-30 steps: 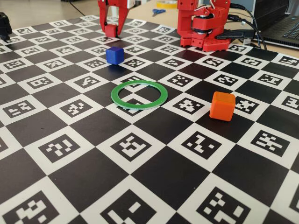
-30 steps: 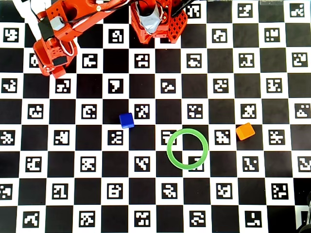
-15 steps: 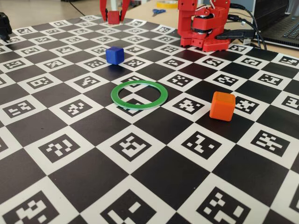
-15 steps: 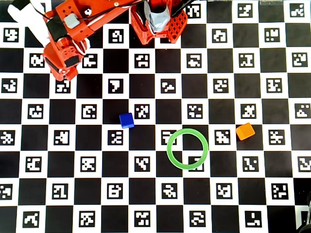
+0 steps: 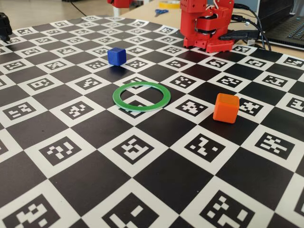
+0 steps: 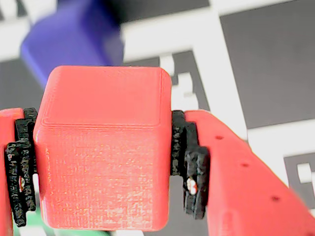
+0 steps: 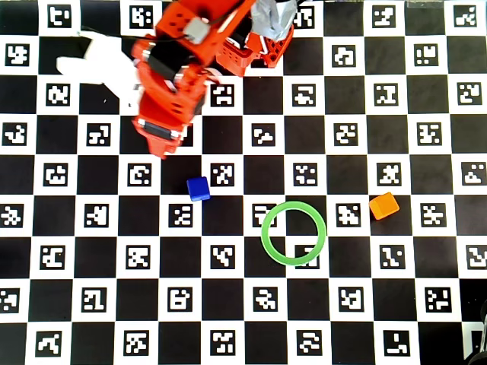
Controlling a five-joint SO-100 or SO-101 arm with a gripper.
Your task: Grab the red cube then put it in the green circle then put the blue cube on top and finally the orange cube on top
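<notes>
Red cube (image 6: 101,152): clamped between the two fingers of the gripper (image 6: 101,162), carried above the board, far-left of the green circle (image 7: 294,233) in the overhead view. Green circle empty; blue cube (image 7: 198,188) just left of it, orange cube (image 7: 384,205) to its right, both resting on the checkered marker board (image 7: 228,304), so placing and both stackings remain. No brand, label or readable writing; coded square markers only.

Red printed arm (image 7: 171,91), black-padded end effector (image 6: 103,162)
</notes>
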